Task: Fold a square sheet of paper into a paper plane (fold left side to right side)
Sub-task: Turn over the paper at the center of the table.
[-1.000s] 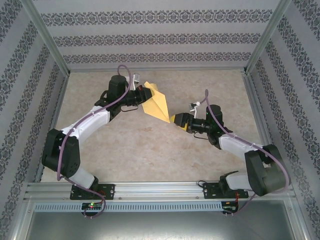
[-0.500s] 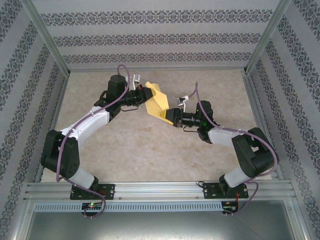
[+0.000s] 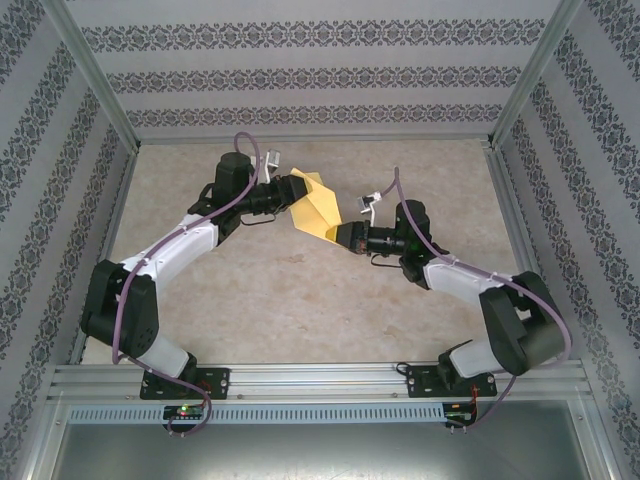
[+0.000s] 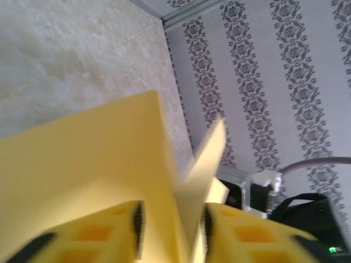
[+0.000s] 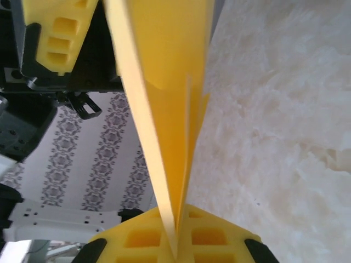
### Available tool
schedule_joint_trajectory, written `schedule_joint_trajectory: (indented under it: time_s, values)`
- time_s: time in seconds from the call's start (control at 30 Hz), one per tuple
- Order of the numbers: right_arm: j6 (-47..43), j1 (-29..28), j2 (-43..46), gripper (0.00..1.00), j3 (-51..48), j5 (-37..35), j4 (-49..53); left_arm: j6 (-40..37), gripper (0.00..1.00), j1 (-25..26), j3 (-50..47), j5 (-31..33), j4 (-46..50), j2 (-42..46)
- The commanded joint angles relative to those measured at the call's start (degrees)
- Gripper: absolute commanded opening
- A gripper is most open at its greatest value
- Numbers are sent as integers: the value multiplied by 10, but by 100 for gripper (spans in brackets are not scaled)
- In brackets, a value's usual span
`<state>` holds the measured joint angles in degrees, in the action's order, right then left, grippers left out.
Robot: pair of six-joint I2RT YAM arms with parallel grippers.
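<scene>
The square sheet of paper, folded into a yellow-orange pointed paper plane (image 3: 318, 208), hangs above the floor between both grippers. My left gripper (image 3: 297, 190) is at its upper left end. In the left wrist view its yellow fingers (image 4: 104, 235) stand apart, and the paper's folds (image 4: 93, 164) run loosely through the gap of the left gripper (image 4: 174, 230). My right gripper (image 3: 340, 235) is at the lower right tip. In the right wrist view the right gripper (image 5: 176, 244) is shut on the narrow tip of the paper plane (image 5: 164, 71), whose layers rise edge-on from it.
The beige marbled floor (image 3: 300, 300) spreads under both arms. Patterned walls (image 3: 320, 80) and metal frame posts (image 3: 95, 80) close in the back and sides. A metal rail (image 3: 320, 380) runs along the near edge by the arm bases.
My right gripper moved up and left to the paper's tip and went from open to shut on it. The left gripper's jaws have parted around the paper.
</scene>
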<state>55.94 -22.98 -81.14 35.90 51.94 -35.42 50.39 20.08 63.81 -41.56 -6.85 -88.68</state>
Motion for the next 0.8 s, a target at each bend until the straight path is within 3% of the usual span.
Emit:
schedule_joint_trajectory:
  time_s: [0.0, 0.1, 0.27, 0.37, 0.57, 0.77]
  values:
    - [-116, 4, 39, 2, 32, -50, 166, -50, 52, -15, -5, 23, 63, 21]
    - [-240, -9, 76, 2, 84, -154, 374, -104, 60, -28, -14, 79, 144, 61]
    - [-397, -73, 98, 2, 203, -473, 663, -188, 68, -37, -36, 240, 281, 174]
    - [-439, -128, 78, 2, 263, -670, 755, -208, 74, -37, -60, 326, 321, 249]
    - [-493, -246, -42, 2, 377, -1013, 884, -211, 81, -37, -103, 420, 349, 367]
    - [-556, -307, -217, 3, 450, -1185, 965, -215, 86, -37, -113, 451, 361, 416]
